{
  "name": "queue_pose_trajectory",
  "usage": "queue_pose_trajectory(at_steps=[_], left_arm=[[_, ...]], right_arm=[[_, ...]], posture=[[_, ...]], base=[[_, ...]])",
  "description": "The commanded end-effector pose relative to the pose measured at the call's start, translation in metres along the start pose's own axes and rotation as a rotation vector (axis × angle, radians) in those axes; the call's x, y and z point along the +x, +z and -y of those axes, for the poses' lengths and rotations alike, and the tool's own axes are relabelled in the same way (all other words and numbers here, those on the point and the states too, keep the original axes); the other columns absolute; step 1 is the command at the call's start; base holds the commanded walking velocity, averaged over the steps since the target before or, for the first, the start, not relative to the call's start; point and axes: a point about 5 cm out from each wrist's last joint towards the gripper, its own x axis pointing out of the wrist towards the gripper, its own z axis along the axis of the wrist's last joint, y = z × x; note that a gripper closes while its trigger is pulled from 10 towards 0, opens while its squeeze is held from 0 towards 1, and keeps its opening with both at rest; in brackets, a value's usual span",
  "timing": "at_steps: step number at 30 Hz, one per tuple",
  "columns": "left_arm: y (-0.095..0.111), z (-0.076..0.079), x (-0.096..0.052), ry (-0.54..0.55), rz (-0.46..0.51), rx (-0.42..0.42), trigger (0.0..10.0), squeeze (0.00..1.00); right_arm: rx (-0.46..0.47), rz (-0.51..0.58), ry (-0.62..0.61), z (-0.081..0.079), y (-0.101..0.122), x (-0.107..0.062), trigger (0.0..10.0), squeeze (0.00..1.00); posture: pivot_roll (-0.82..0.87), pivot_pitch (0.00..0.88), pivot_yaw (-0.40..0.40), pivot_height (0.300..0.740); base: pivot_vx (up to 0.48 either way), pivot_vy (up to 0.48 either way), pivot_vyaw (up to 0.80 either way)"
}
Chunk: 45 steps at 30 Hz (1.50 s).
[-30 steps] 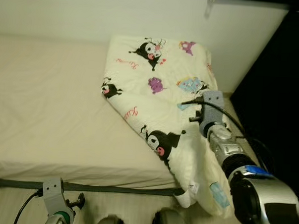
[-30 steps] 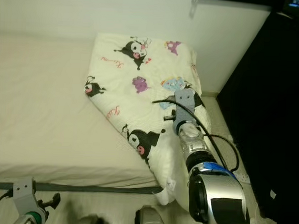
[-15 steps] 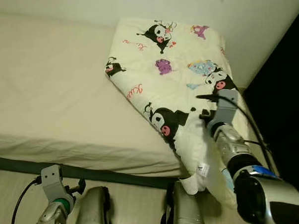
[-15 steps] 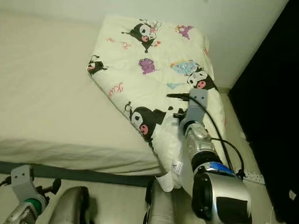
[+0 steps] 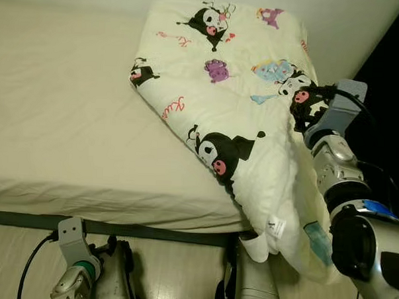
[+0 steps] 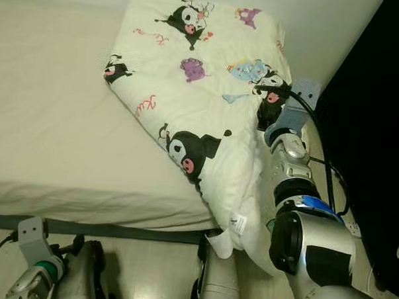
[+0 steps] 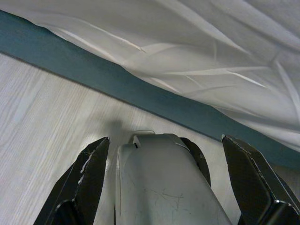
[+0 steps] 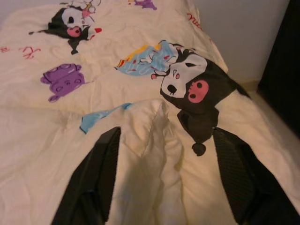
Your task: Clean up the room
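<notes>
My right gripper [image 8: 164,154] had its jaws spread over a raised fold of the cartoon-print blanket [image 5: 235,98] on the bed [image 5: 62,117]; my left gripper [image 7: 164,187] hung with jaws released.

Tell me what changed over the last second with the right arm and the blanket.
The right gripper has moved lower and to the right, from over the right part of the cartoon-print blanket to its right edge, and its open fingers now straddle a raised fold. The head camera tilted down and nearer, so the scene shifted. The blanket lies as before on the bed, one corner hanging over the edge. The left gripper still hangs by the floor.
</notes>
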Motion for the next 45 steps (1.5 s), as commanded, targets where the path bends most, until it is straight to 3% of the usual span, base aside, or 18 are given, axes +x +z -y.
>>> queue_pose_trajectory(at_steps=[1,4,7,9,13,14,16,22,23,29,33,41,45], left_arm=[[-0.011,-0.004,-0.005,0.003,-0.03,0.012,10.0,0.0],[-0.012,-0.004,-0.005,0.002,-0.033,0.022,10.0,0.0],[-0.014,-0.006,-0.007,-0.004,-0.039,0.048,10.0,0.0],[-0.014,-0.006,-0.007,-0.004,-0.039,0.048,10.0,0.0],[-0.013,-0.008,-0.007,-0.013,-0.038,0.073,10.0,0.0],[-0.013,-0.008,-0.007,-0.013,-0.038,0.073,10.0,0.0],[-0.012,-0.01,-0.008,-0.014,-0.035,0.084,10.0,0.0],[-0.012,-0.014,-0.009,-0.014,-0.036,0.103,10.0,0.0],[-0.012,-0.017,-0.01,-0.01,-0.035,0.11,10.0,0.0],[-0.012,-0.02,-0.011,-0.006,-0.034,0.118,10.0,0.0],[-0.015,-0.028,-0.015,0.003,-0.036,0.136,10.0,0.0],[-0.019,-0.035,-0.02,0.004,-0.045,0.154,10.0,0.0],[-0.02,-0.033,-0.02,0.0,-0.047,0.156,10.0,0.0]], right_arm=[[0.076,-0.045,-0.055,0.017,-0.016,-0.008,10.0,1.0],[0.115,-0.057,-0.055,0.02,-0.021,-0.01,10.0,1.0],[0.282,-0.062,-0.048,0.027,-0.033,-0.017,10.0,1.0],[0.282,-0.062,-0.048,0.027,-0.033,-0.017,10.0,1.0],[0.43,-0.037,-0.049,0.038,-0.039,-0.023,10.0,1.0],[0.43,-0.037,-0.049,0.038,-0.039,-0.023,10.0,1.0],[0.574,-0.054,-0.009,0.035,-0.048,-0.026,10.0,1.0],[0.686,-0.124,-0.014,0.029,-0.071,-0.035,10.0,1.0],[0.716,-0.15,0.0,0.025,-0.081,-0.04,10.0,0.0],[0.73,-0.176,0.022,0.02,-0.089,-0.044,10.0,0.0],[0.758,-0.175,0.128,0.005,-0.094,-0.046,10.0,0.0],[0.786,-0.064,0.37,-0.016,-0.067,-0.035,10.0,0.0],[0.758,-0.078,0.384,-0.02,-0.065,-0.033,10.0,0.0]], posture=[[-0.06,0.053,0.01,0.53],[-0.06,0.063,0.016,0.53],[-0.06,0.07,0.022,0.53],[-0.06,0.07,0.022,0.53],[-0.06,0.083,0.031,0.53],[-0.06,0.083,0.031,0.53],[-0.07,0.092,0.038,0.53],[-0.06,0.106,0.044,0.53],[-0.05,0.11,0.048,0.53],[-0.04,0.119,0.053,0.53],[-0.02,0.139,0.062,0.53],[-0.02,0.143,0.056,0.53],[-0.02,0.138,0.053,0.53]], base=[[0.0,0.0,0.0],[0.0,0.0,0.0],[0.0,0.0,0.0],[0.0,0.0,0.0],[0.0,0.0,0.0],[0.0,0.0,0.0],[0.0,0.0,0.0],[0.0,0.0,0.0],[0.0,0.0,0.0],[0.0,0.0,0.0],[0.0,0.0,0.0],[0.0,0.0,0.0],[0.0,0.0,0.0]])
